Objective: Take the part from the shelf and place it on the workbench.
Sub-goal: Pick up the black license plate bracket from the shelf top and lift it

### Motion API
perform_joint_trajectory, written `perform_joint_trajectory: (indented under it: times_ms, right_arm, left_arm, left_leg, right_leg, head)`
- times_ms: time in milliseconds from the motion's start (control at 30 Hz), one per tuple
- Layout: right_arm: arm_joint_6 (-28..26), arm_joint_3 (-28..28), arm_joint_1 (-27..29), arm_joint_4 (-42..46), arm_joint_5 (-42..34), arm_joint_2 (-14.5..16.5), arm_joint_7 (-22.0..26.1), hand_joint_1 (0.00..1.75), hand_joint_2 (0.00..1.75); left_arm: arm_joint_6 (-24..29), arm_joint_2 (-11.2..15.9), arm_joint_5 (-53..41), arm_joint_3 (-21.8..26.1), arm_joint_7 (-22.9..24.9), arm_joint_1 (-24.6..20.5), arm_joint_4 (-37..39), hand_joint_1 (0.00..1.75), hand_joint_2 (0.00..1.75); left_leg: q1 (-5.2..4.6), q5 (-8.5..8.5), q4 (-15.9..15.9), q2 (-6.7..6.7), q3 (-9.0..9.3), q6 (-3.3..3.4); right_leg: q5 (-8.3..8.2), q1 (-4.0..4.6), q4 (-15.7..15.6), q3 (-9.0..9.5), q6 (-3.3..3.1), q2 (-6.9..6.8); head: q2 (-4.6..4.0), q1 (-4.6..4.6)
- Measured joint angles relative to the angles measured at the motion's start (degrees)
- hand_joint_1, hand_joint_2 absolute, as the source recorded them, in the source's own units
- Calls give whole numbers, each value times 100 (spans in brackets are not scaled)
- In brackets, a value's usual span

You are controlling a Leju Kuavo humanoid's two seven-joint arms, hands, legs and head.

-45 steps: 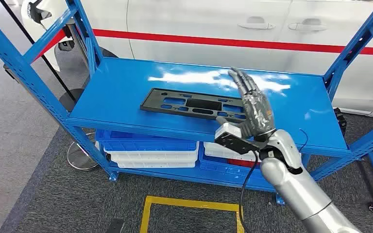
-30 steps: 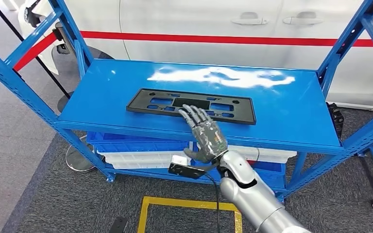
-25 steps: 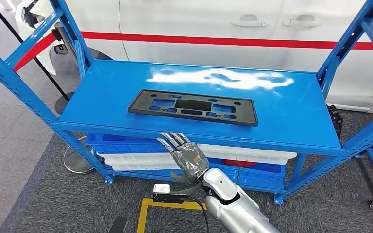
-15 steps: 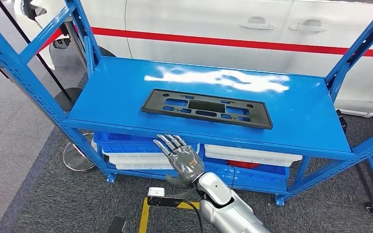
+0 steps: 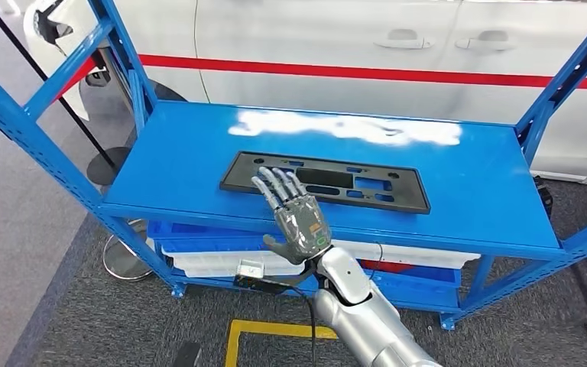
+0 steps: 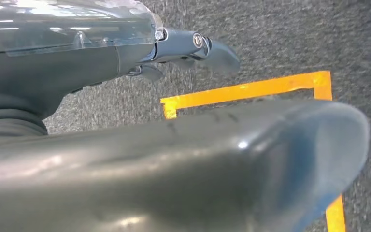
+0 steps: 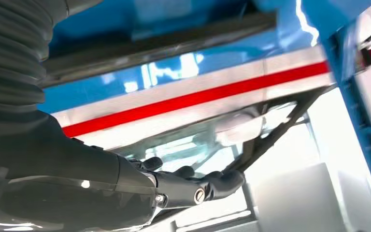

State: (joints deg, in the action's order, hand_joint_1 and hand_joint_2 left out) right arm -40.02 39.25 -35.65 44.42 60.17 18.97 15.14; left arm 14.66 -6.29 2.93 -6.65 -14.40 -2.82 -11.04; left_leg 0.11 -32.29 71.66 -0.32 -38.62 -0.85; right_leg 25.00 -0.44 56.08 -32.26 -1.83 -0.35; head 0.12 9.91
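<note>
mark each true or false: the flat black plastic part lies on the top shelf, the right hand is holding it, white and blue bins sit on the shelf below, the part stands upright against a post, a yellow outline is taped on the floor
1. The flat black plastic part lies on the blue metal shelf: true.
2. The right hand is holding the part: false; its fingers are spread and it holds nothing.
3. White and blue bins sit on the level below: true.
4. The part stands upright against a post: false; it lies flat, away from the posts.
5. A yellow outline is marked on the grey floor: true.
</note>
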Motion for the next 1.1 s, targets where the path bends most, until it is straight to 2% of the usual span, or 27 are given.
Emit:
perform_joint_trajectory:
  times_ms: [33,67,133,167,200,233,300,333,367,400,500,533,567,600,633,667,700,733,767,833,867,900,933,1000,1033,1067,1100]
  right_arm:
    - [-1,-110,11,46,88,2,-1,0,175]
    - [-1,-224,29,107,209,4,-2,0,175]
    - [-2,-488,51,259,513,12,-3,0,175]
    - [-2,-655,48,338,656,15,-5,0,175]
    - [-3,-833,45,408,772,15,-8,0,175]
    - [-5,-1017,41,467,862,12,-7,0,175]
    - [-8,-1331,40,552,965,2,3,0,175]
    - [-9,-1456,39,584,995,-2,10,0,175]
    - [-9,-1556,36,612,1015,-5,16,0,175]
    - [-9,-1647,33,638,1038,-7,20,0,175]
    - [-9,-1863,86,668,1180,-33,-33,0,175]
    - [-9,-1922,129,668,1229,-52,-59,0,175]
    - [-9,-1973,170,668,1259,-73,-75,0,175]
    - [-9,-2023,203,668,1269,-96,-79,0,175]
    - [-9,-2071,224,667,1261,-120,-75,0,175]
    - [-9,-2118,233,667,1236,-146,-66,0,175]
    - [-8,-2164,239,666,1198,-173,-49,0,175]
    - [-8,-2210,250,667,1142,-202,-23,0,175]
    - [-8,-2255,273,672,1052,-236,10,0,175]
    - [-5,-2332,368,726,739,-318,93,0,175]
    - [9,-2354,431,795,517,-371,132,0,175]
    - [34,-2367,497,892,289,-431,160,0,175]
    - [74,-2376,570,1021,70,-502,177,0,175]
    - [181,-2406,749,1338,-285,-666,186,0,175]
    - [240,-2426,856,1510,-408,-753,187,0,175]
    - [299,-2448,961,1679,-497,-839,187,0,175]
    - [359,-2476,1058,1856,-560,-927,187,0,175]
  left_arm:
    - [-2,3,0,0,0,16,1,0,0]
    - [-4,7,-1,1,-1,33,3,0,0]
    - [-17,12,-22,1,-3,52,8,0,0]
    - [-28,8,-45,1,-4,52,15,0,0]
    - [-39,4,-67,1,-4,45,21,0,0]
    - [-48,0,-85,1,-3,39,27,0,0]
    - [-59,2,-93,1,1,39,31,0,0]
    - [-61,4,-92,2,2,52,31,0,0]
    - [-62,6,-92,2,2,61,31,0,0]
    - [-64,8,-92,3,2,62,31,0,0]
    - [-71,11,-99,3,-24,47,31,0,0]
    - [-78,14,-101,4,-42,48,31,0,0]
    - [-87,18,-100,5,-58,51,31,0,0]
    - [-97,23,-99,7,-73,55,31,0,0]
    - [-108,26,-98,8,-83,57,31,0,0]
    - [-116,21,-96,10,-92,56,31,0,0]
    - [-121,19,-92,15,-104,48,32,0,0]
    - [-125,17,-86,23,-117,40,32,0,0]
    - [-130,16,-80,32,-132,35,33,0,0]
    - [-138,34,-69,51,-162,44,33,0,0]
    - [-146,43,-65,61,-173,49,33,0,0]
    - [-155,52,-62,70,-180,50,33,0,0]
    - [-163,65,-63,79,-180,47,33,0,0]
    - [-178,88,-66,86,-170,49,33,0,0]
    - [-182,104,-67,87,-162,59,33,0,0]
    - [-186,117,-66,89,-158,71,33,0,0]
    - [-193,131,-66,90,-155,81,33,0,0]
  left_leg:
    - [58,55,151,2,-140,-67]
    - [110,229,60,5,-164,-126]
    - [193,715,-618,22,47,-240]
    - [202,855,-948,31,173,-267]
    - [207,910,-1155,35,251,-233]
    - [197,876,-1229,34,274,-170]
    - [179,814,-1234,18,273,12]
    - [171,792,-1240,15,295,65]
    - [163,775,-1247,11,328,111]
    - [154,759,-1254,9,362,152]
    - [90,703,-1258,-1,428,242]
    - [59,679,-1258,-10,453,265]
    - [22,653,-1258,-20,487,287]
    - [-20,623,-1259,-29,530,304]
    - [-54,592,-1262,-35,572,320]
    - [-84,564,-1266,-37,607,327]
    - [-92,542,-1272,-38,623,325]
    - [-85,527,-1289,-39,628,312]
    - [-78,544,-1279,-34,633,284]
    - [-81,569,-1252,-29,679,224]
    - [-92,537,-1175,-22,685,200]
    - [-92,430,-1040,-20,639,178]
    - [-69,267,-799,-13,520,151]
    - [6,-58,-164,-9,166,60]
    - [46,-125,45,-7,34,11]
    - [80,-79,73,-5,-12,-35]
    - [111,91,-124,-2,51,-78]
  right_leg:
    - [42,-27,9,39,36,4]
    - [87,-60,24,80,75,10]
    - [198,-125,80,156,172,24]
    - [253,-136,118,171,230,29]
    - [293,-131,141,173,282,29]
    - [314,-116,154,173,326,27]
    - [321,-108,158,184,386,23]
    - [329,-119,207,181,406,21]
    - [368,-129,339,122,419,21]
    - [454,-133,588,-13,425,22]
    - [850,-92,1687,-724,399,24]
    - [867,-65,1874,-903,367,25]
    - [760,-32,1850,-980,317,26]
    - [537,10,1613,-950,241,28]
    - [243,70,1224,-839,134,30]
    - [21,130,845,-722,14,28]
    - [-113,186,533,-624,-77,28]
    - [-179,232,341,-566,-143,28]
    - [-162,258,257,-538,-173,29]
    - [-215,230,111,-403,-173,31]
    - [-228,197,47,-318,-168,26]
    - [-238,157,3,-247,-156,18]
    - [-237,136,-20,-206,-139,10]
    - [-210,112,-20,-191,-110,5]
    - [-193,96,-10,-189,-86,7]
    - [-174,74,7,-186,-57,12]
    - [-148,44,38,-183,-19,19]
  head:
    - [0,1]
    - [0,1]
    - [-1,1]
    - [-1,1]
    - [0,0]
    - [0,-1]
    - [1,-4]
    - [1,-5]
    - [1,-6]
    - [1,-6]
    - [1,-5]
    - [1,-5]
    - [1,-5]
    - [1,-5]
    - [1,-6]
    - [1,-2]
    - [1,1]
    - [1,4]
    - [1,8]
    - [1,7]
    - [1,7]
    - [0,6]
    - [0,6]
    - [0,7]
    - [0,7]
    - [0,8]
    - [1,8]
